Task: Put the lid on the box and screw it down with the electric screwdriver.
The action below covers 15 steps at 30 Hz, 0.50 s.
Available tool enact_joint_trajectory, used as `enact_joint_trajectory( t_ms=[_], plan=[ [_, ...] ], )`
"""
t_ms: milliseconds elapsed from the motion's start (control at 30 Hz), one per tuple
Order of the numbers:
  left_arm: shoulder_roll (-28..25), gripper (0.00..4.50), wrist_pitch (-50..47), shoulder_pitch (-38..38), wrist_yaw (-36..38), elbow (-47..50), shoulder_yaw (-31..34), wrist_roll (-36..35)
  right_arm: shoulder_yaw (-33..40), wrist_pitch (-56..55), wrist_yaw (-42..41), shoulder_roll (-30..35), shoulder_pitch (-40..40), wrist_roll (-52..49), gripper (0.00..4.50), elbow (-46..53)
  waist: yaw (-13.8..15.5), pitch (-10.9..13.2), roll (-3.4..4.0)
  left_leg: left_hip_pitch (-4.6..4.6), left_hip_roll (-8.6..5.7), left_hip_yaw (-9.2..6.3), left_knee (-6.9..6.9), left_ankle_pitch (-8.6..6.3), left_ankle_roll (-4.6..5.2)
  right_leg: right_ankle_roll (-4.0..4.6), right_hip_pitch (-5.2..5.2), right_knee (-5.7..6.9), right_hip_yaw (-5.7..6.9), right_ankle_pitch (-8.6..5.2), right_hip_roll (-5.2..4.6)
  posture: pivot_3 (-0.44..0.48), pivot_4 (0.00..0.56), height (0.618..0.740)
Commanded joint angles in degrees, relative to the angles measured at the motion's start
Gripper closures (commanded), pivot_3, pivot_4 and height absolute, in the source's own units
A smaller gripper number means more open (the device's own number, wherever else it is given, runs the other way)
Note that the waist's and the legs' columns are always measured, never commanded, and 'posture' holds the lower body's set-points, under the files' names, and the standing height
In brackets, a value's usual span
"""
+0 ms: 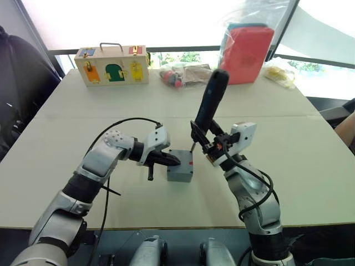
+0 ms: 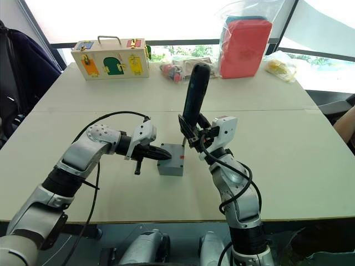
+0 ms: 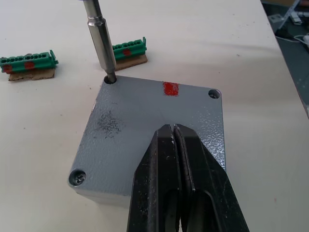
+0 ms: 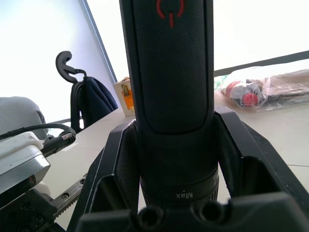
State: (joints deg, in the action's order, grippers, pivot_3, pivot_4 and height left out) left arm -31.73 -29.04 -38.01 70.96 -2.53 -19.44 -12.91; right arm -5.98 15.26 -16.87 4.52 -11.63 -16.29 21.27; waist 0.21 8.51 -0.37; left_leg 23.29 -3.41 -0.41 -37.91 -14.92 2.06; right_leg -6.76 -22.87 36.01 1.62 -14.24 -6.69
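The grey lid (image 3: 145,125), with its red mark, lies on top of the grey box (image 1: 178,175) at mid-table. My left gripper (image 3: 173,129) is shut, and its tips rest on the lid's top. A screw head shows in two of the lid's corners. The black electric screwdriver (image 1: 211,100) stands almost upright, and my right gripper (image 4: 175,121) is shut on its lower body. Its metal bit (image 3: 100,41) points down into the lid's corner hole on the side away from my left gripper.
Two green connectors lie on the table just beyond the box. At the far edge stand a wooden latch box (image 1: 112,65), a clear bag of small parts (image 1: 183,73) and a red pack in plastic (image 1: 247,52). A person's arm (image 1: 346,128) is at the right edge.
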Motion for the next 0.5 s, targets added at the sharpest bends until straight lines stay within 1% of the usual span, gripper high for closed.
enact_joint_trajectory(
  t_ms=[33,167,500],
  plan=[
    [0.1,4.5,-0.1,0.2,-0.1,-0.5,-1.5,1.4,-3.8,1.2,-1.0,0.3,0.8,1.9,2.75,-2.8,-0.1,0.0,0.0,0.0,0.0,0.0,0.01,0.0,0.0,0.01,-0.01,0.0,0.0,-0.01,0.0,0.0,0.15,0.74],
    [0.0,4.5,-0.1,0.4,-0.1,-0.3,-1.5,1.3,-4.5,1.7,-1.4,1.5,1.4,3.5,2.75,-4.5,-0.2,0.0,-0.01,0.0,0.01,0.0,0.03,0.0,0.0,0.03,-0.02,0.01,0.0,-0.03,0.01,0.0,0.15,0.74],
    [-0.3,4.5,-0.4,0.5,0.0,0.0,-1.3,1.2,-3.9,1.6,-2.2,1.6,1.6,3.4,2.75,-4.5,-0.7,0.0,-0.01,0.0,0.02,-0.03,0.05,-0.01,0.0,0.04,-0.01,0.0,0.01,-0.05,0.0,0.0,0.15,0.74]
  ],
)
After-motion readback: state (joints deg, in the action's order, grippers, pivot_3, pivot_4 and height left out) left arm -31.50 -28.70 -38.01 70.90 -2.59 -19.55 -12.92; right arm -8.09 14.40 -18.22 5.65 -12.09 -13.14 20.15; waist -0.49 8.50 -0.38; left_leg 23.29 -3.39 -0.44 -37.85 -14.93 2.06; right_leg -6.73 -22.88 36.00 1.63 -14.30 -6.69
